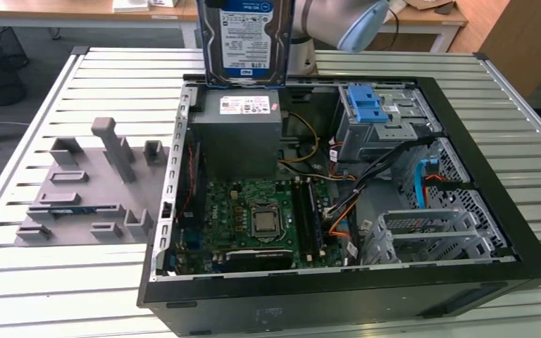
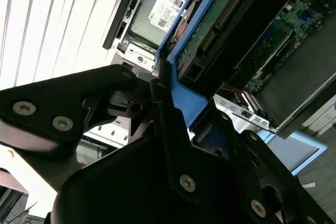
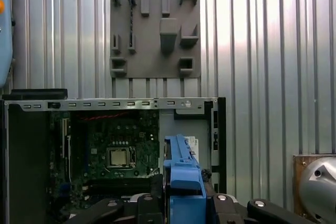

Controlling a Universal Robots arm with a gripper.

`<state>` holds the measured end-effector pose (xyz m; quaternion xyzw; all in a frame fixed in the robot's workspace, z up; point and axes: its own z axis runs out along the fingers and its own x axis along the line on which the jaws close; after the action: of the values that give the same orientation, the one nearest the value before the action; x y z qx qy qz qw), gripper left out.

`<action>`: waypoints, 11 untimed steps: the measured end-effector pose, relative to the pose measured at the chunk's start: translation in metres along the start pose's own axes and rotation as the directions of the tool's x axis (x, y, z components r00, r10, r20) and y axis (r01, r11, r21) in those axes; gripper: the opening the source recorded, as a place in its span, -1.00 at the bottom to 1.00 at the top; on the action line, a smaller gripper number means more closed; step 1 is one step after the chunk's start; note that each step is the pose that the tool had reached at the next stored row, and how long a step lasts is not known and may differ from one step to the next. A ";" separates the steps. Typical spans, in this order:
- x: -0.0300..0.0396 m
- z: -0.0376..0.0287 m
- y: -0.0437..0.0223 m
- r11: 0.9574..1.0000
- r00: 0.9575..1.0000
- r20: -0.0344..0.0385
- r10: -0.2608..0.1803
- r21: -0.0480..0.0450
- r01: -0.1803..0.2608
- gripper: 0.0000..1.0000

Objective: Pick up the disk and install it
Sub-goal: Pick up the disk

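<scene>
The gripper (image 3: 184, 205) is squeezing shut on the blue frame of the disk (image 3: 181, 169), gripping it by both sides. It is carrying the disk on edge, likely so it can slide straight down into a bay. The disk is hanging in the air above the power supply box (image 1: 236, 134) inside the open computer case (image 1: 510, 211). Beside the case, a grey parts holder (image 3: 155, 27) is lying on the slatted table (image 3: 262, 51).

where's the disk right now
The disk is held upright by the gripper over the open computer case, at the exterior view's top centre, just above the grey power supply.
</scene>
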<state>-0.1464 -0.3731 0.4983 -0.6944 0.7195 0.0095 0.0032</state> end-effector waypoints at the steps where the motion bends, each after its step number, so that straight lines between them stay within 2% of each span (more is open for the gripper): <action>1: 0.0016 0.0000 -0.0010 1.000 1.000 0.000 0.000 0.000 0.000 -0.26; 6: 0.0124 -0.0002 -0.0035 1.000 1.000 0.000 0.000 0.000 0.000 -0.26; 11: 0.0136 -0.0002 -0.0038 1.000 1.000 0.000 0.000 0.000 0.000 -0.26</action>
<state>-0.1431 -0.3868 0.4982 -0.6944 0.7195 0.0095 0.0033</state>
